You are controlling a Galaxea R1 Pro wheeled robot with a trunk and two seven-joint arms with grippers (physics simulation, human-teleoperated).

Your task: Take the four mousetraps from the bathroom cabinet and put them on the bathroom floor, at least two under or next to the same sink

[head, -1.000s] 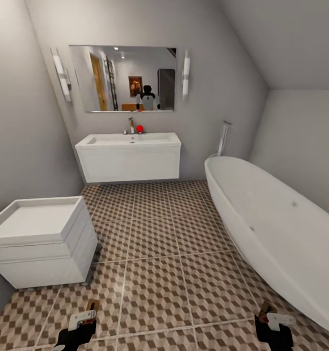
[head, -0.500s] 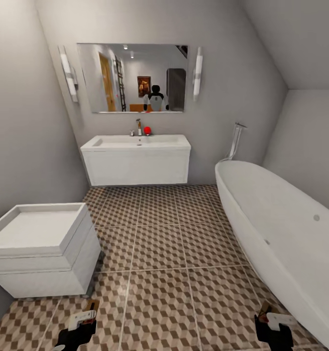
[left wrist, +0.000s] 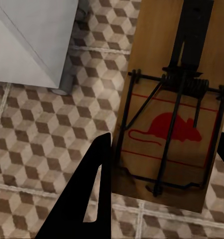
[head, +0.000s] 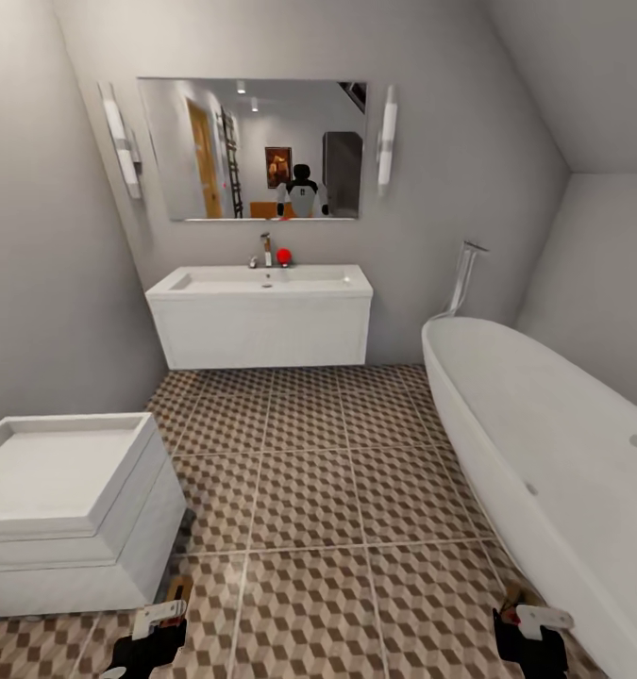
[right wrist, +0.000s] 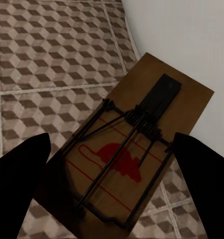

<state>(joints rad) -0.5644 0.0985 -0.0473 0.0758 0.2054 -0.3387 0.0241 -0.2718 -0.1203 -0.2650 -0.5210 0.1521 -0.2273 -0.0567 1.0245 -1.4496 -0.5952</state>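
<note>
**A:** Where are the mousetraps?

**B:** One in each pincer. The left pincer [head: 148, 634] sits low at the head view's left edge, and its wrist camera shows a wooden mousetrap [left wrist: 174, 107] with a red mouse print and dark wire spring held between the dark fingers [left wrist: 89, 194], above the bathroom floor [left wrist: 37, 144]. The right pincer [head: 530, 630] is clamped the same way on a second mousetrap [right wrist: 127, 149], a dark finger at either side of the board.

**A:** So both are closed on something?

**B:** Yes, each grips its own trap. In the head view only a brown sliver of board shows at each pincer.

**A:** And the sink?

**B:** The white sink [head: 261, 316] hangs on the far wall, well apart from both pincers, with a chrome tap [head: 265, 250] and a small red object [head: 283, 256] beside it. A mirror [head: 252, 149] above reflects the robot.

**A:** What's near the arms?

**B:** The square white cabinet [head: 68, 514] stands just beside the left pincer; its corner also shows in the left wrist view. The oval bathtub [head: 554, 453] runs along the right side, its white wall close behind the right-hand trap. Cube-patterned tiles lie between them.
</note>
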